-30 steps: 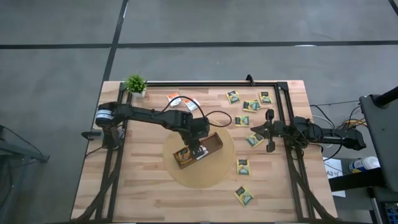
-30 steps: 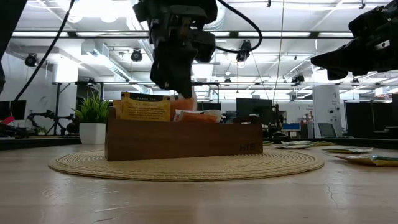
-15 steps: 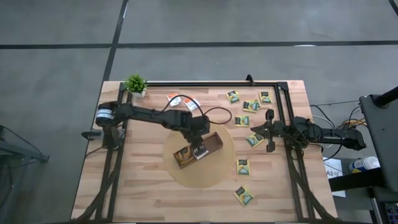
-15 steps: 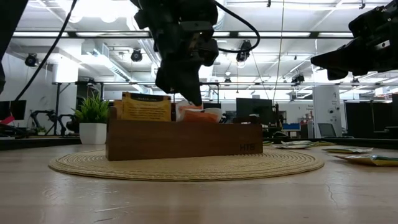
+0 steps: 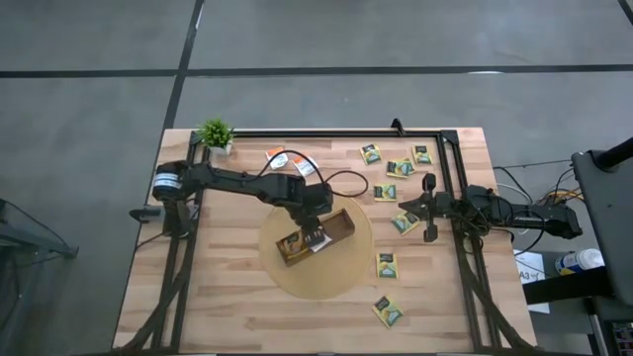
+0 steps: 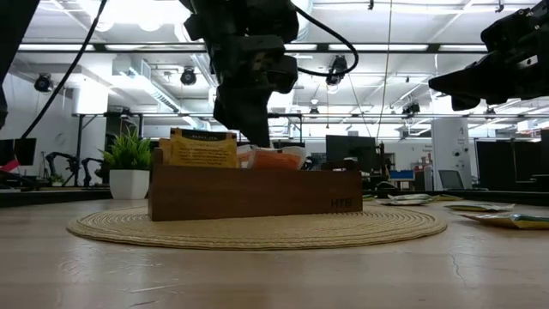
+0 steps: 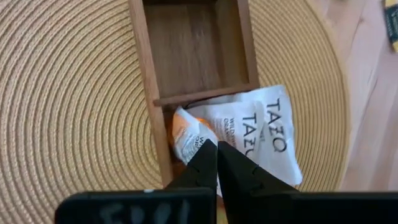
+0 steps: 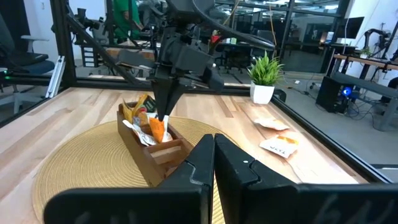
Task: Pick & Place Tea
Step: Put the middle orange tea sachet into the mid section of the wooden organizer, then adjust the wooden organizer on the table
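From my seat far away, I saw the round woven straw mat [image 6: 257,227] closest on the pale wooden table [image 5: 227,316]. On the mat sat the long brown wooden tray [image 6: 255,194]. A yellow paper tea sachet [image 6: 204,150] stood up in one end of it. The left gripper [image 7: 216,149] hung over the middle of the tray with its fingers pressed together, the tips touching a white-and-orange tea sachet [image 7: 249,134] that lay half in the tray and over its side wall. The right gripper [image 5: 428,208] waited off to the side, shut and holding nothing. More flat yellow-and-green tea sachets [image 5: 387,265] lay loose near it. Far back stood a small green potted plant [image 5: 215,133].
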Controlling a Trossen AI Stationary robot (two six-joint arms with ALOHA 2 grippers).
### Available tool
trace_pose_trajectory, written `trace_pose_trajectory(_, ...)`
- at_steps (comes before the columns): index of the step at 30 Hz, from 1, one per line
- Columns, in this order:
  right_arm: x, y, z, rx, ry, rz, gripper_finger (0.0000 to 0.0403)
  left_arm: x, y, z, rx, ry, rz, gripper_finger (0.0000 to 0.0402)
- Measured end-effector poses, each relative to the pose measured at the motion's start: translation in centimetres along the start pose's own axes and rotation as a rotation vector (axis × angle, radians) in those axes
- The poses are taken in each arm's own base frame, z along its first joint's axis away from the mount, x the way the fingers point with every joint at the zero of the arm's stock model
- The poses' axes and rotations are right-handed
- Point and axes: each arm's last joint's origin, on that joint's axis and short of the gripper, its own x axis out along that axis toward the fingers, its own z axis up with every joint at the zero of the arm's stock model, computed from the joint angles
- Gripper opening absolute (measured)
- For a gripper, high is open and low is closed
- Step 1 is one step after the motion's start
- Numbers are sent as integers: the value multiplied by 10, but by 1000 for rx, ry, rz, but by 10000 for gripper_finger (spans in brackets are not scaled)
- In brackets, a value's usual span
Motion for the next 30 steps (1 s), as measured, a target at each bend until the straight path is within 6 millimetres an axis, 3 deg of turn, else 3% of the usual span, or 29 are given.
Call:
trace_pose_trajectory(6, 0, 0, 0, 0, 0, 0, 9, 0, 1, -3, 47, 33, 12, 33)
trace_pose_trajectory(19, 0, 0, 0, 0, 0, 0, 9, 0, -1, -4, 96, 37, 43, 166)
trace_pose_trajectory(30, 0, 0, 0, 0, 0, 0, 9, -36, -18, 12, 39, 49, 61, 173)
